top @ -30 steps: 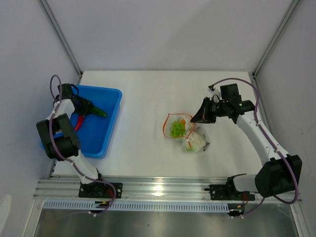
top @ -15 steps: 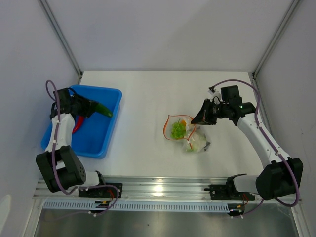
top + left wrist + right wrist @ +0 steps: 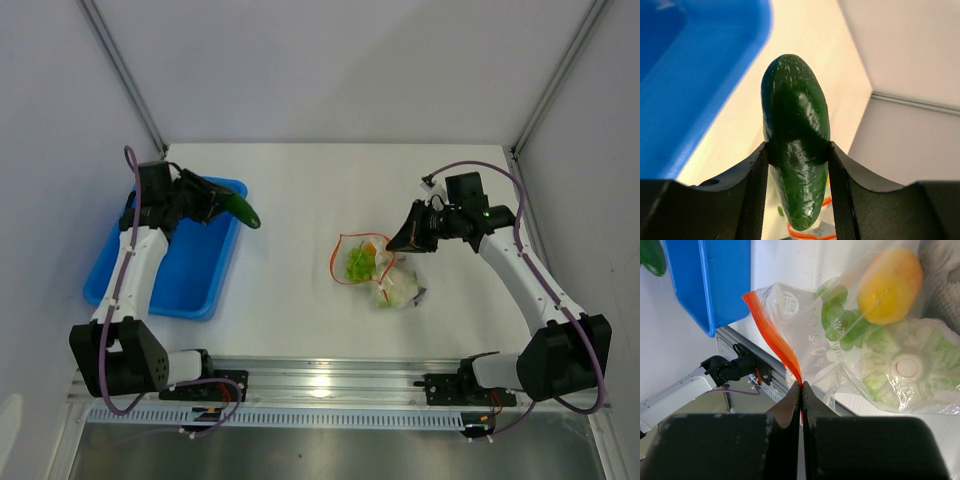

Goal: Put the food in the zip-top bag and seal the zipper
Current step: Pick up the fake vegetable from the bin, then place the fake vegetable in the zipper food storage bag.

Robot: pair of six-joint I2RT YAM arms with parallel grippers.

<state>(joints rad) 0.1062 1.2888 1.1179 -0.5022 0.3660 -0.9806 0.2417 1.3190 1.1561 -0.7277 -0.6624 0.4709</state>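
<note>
My left gripper (image 3: 215,201) is shut on the dark green cucumber (image 3: 239,210) and holds it above the right rim of the blue tray; the cucumber (image 3: 796,150) fills the left wrist view. My right gripper (image 3: 400,240) is shut on the orange-red zipper strip (image 3: 775,335) of the clear zip-top bag (image 3: 385,275), holding its mouth (image 3: 352,260) open toward the left. Inside the bag lie the green grape bunch (image 3: 840,320), the orange-yellow piece (image 3: 890,285) and the white-green leafy vegetable (image 3: 905,367). The red chili is not in view.
The blue tray (image 3: 165,290) stands at the left of the white table. Its corner also shows in the right wrist view (image 3: 715,280). Metal frame posts rise at the back corners, and a rail (image 3: 320,385) runs along the near edge.
My left gripper has lifted the cucumber out of the tray and carried it right and up, over the tray's right rim. The right gripper and bag have stayed in place.
</note>
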